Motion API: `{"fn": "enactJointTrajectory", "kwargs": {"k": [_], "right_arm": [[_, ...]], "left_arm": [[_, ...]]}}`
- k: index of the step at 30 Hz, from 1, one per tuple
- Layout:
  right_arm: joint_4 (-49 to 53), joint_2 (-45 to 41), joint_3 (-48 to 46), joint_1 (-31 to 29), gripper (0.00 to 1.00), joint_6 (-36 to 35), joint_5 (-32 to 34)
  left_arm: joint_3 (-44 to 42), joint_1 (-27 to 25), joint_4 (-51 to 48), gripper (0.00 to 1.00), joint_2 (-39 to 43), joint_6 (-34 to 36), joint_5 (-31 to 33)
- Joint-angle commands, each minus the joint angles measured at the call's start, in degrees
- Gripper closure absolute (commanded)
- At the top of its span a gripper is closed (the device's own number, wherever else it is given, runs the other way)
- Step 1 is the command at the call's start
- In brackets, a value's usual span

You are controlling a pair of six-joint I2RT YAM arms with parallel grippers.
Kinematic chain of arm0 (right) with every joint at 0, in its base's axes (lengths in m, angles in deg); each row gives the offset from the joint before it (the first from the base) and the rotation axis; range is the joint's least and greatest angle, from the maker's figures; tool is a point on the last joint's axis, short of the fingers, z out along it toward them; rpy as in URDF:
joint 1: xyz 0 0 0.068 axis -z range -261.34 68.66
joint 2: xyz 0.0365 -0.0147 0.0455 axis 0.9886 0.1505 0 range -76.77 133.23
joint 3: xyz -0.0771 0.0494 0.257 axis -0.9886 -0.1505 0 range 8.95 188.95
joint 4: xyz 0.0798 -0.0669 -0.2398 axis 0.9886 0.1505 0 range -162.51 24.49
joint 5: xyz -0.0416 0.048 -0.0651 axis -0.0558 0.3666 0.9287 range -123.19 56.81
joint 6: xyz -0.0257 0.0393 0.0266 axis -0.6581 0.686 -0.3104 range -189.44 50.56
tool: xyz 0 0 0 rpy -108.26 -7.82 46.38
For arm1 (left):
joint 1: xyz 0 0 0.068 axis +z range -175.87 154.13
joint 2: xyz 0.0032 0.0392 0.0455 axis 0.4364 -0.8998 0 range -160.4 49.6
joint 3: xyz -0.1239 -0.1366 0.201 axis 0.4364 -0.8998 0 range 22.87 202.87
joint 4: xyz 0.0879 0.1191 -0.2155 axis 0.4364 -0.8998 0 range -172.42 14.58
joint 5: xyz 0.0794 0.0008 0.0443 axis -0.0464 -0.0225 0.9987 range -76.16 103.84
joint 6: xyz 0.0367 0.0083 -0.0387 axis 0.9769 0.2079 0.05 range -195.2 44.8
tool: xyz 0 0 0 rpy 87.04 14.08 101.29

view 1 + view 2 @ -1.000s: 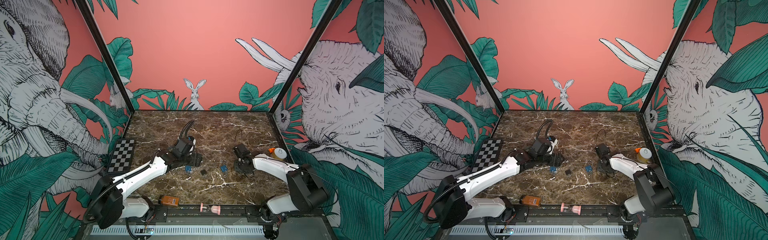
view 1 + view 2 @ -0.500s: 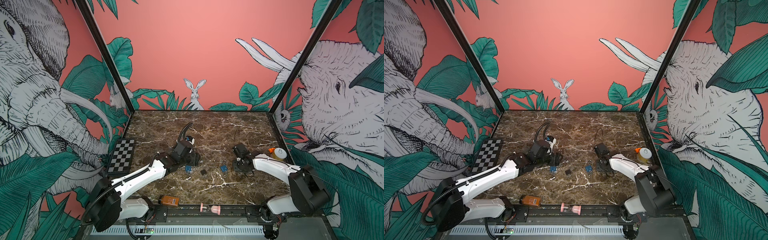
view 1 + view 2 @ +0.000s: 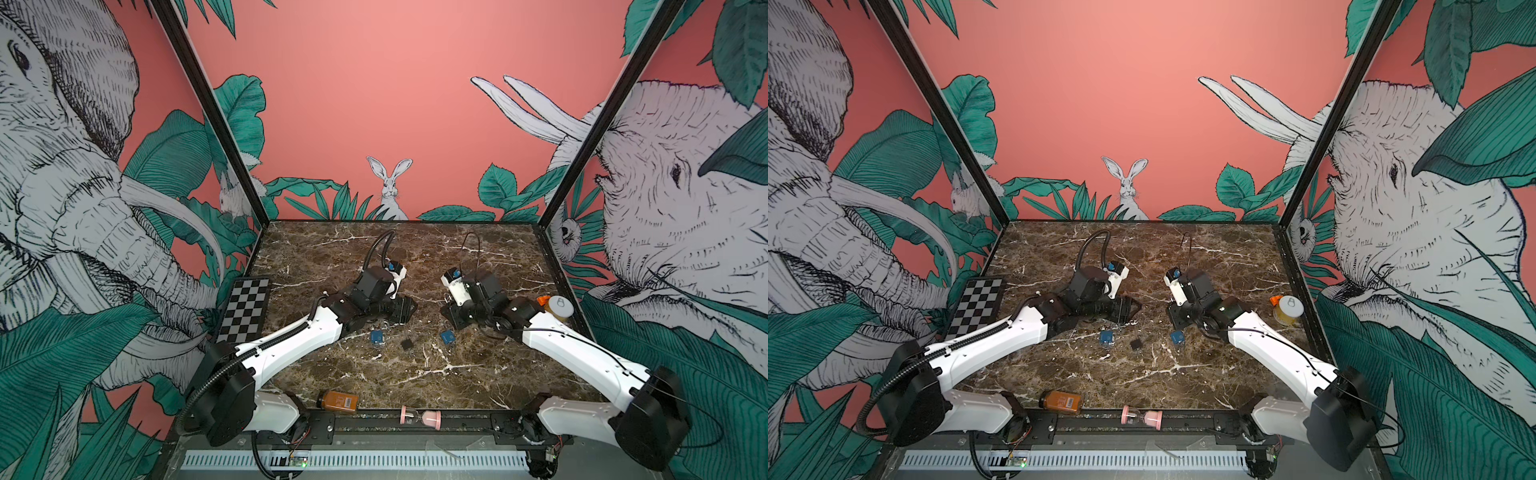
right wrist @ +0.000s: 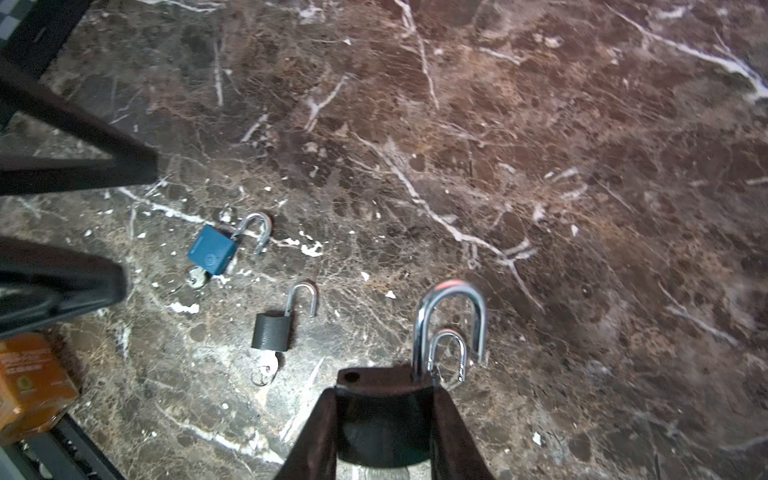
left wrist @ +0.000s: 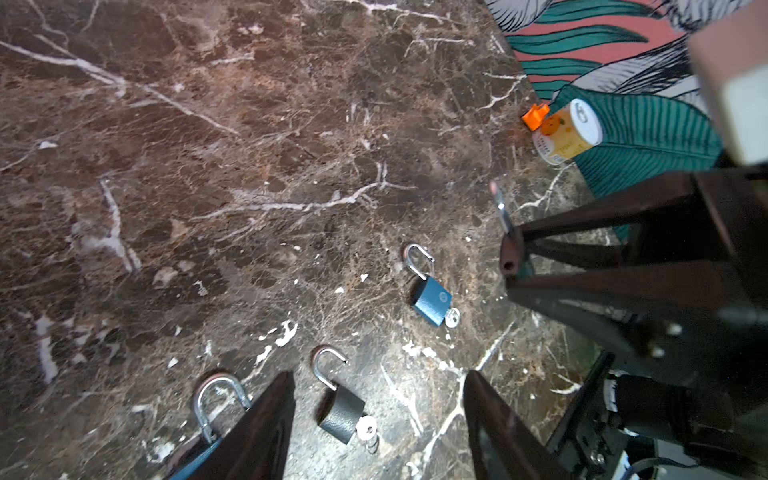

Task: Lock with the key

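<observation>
My right gripper (image 4: 384, 386) is shut on a dark-bodied padlock whose big silver shackle (image 4: 451, 320) stands open; it hangs well above the marble. Three small padlocks lie below with open shackles. A blue one (image 5: 432, 301) and a black one (image 5: 343, 415) each have a silver key (image 5: 368, 430) in them. Another blue one (image 3: 377, 336) is partly hidden behind my left finger in the left wrist view. My left gripper (image 5: 376, 376) is open, its jaws well above the black padlock without touching it.
An amber bottle (image 3: 337, 401) and a pink hourglass (image 3: 419, 417) lie at the front edge. A checkerboard (image 3: 245, 309) sits at the left wall. A yellow jar with a white lid (image 3: 557, 307) and an orange piece (image 3: 542, 300) stand by the right wall.
My left jaws have narrowed a little while staying open. The right gripper has shifted toward the middle with its padlock still held.
</observation>
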Motion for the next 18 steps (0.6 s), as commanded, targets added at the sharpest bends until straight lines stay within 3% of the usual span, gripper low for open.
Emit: {"fn": "enactJointTrajectory", "kwargs": {"k": [1, 6, 18], "right_arm": [[-2.2, -1.0, 1.3, -2.6, 0.8, -2.5, -0.7], [-1.8, 0.3, 2.7, -6.9, 0.8, -2.9, 2.8], [-2.4, 3.6, 5.8, -11.1, 0.8, -3.9, 5.9]], "left_arm": [[1.7, -0.1, 1.4, 0.34, 0.3, -2.1, -4.2], [0.2, 0.0, 6.9, 0.34, -0.7, -6.6, -8.4], [0.0, 0.0, 6.8, 0.38, -3.8, -7.3, -9.3]]}}
